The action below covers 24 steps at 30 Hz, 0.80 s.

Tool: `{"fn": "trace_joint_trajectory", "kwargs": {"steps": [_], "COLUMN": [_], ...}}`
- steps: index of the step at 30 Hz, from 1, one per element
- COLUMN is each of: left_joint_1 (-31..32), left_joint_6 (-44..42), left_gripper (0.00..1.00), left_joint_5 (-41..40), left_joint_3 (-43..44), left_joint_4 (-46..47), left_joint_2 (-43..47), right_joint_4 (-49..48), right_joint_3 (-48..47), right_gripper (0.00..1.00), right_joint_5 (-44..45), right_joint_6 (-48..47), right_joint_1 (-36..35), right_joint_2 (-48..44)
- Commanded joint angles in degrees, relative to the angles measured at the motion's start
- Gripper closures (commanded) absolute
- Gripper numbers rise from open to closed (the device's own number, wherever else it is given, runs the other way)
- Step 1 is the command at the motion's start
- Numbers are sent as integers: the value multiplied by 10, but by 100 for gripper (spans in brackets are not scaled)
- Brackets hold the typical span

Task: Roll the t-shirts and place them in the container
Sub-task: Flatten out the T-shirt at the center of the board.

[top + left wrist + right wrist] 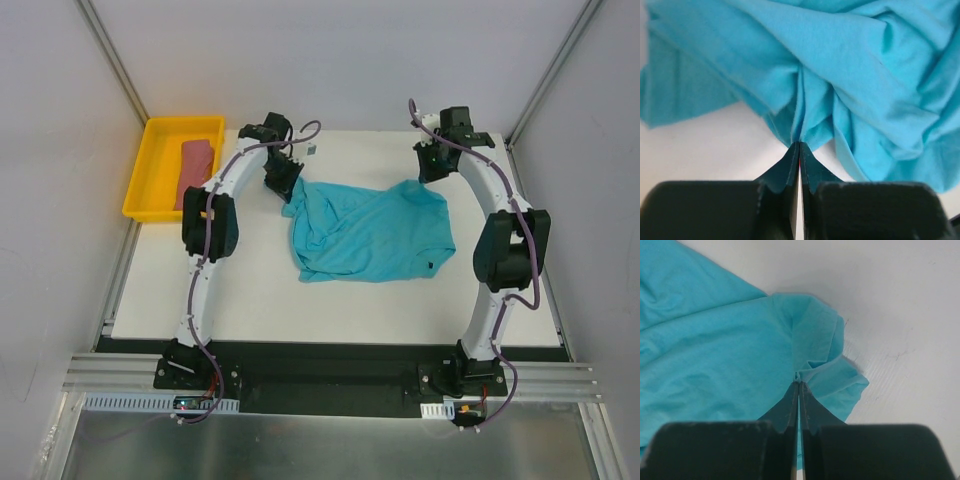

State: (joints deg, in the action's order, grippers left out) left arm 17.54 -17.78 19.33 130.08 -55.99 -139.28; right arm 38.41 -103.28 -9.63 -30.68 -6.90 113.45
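Top external view: I see the teal-blue t-shirt (370, 232) lying crumpled on the white table (260, 300), between the two arms and toward the far half. The left gripper (283, 183) sits at the shirt's far-left corner, and the right gripper (432, 168) sits at its far-right corner. The dusty red-pink t-shirt (196, 165) lies bunched inside the yellow tray (140, 185) at the table's far-left corner, well apart from the teal-blue one.

Left wrist view: I read the jaws as pressed together, with a fold of teal cloth pinched at their tips. The fabric fans out from the pinch in deep creases. White table surface shows to the left, below the cloth.

Right wrist view: I read the jaws as likewise closed, clamping an edge of the teal cloth where a folded hem bunches at the tips. White table surface shows to the right of the pinch. To the left the cloth lies mostly flat with shallow wrinkles.
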Motion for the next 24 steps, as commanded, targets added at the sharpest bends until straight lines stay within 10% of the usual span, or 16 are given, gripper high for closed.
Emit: {"fn": "trace_joint_trajectory", "kwargs": {"steps": [1, 17, 24], "left_joint_1": [-9, -92, -94], "left_joint_6": [-9, -69, -120], "left_gripper": [100, 100, 100], "left_joint_5": [24, 15, 126], "left_joint_3": [-32, -155, -453], "left_joint_4": [-14, -24, -39], "left_joint_2": [157, 473, 711], "right_joint_4": [3, 51, 121], "right_joint_3": [-15, -90, -19], "right_gripper": [100, 100, 99], "right_joint_5": [3, 13, -41], "right_joint_6": [11, -6, -18], "right_joint_1": [7, 14, 14], "right_joint_2": [-66, -249, -364]}}
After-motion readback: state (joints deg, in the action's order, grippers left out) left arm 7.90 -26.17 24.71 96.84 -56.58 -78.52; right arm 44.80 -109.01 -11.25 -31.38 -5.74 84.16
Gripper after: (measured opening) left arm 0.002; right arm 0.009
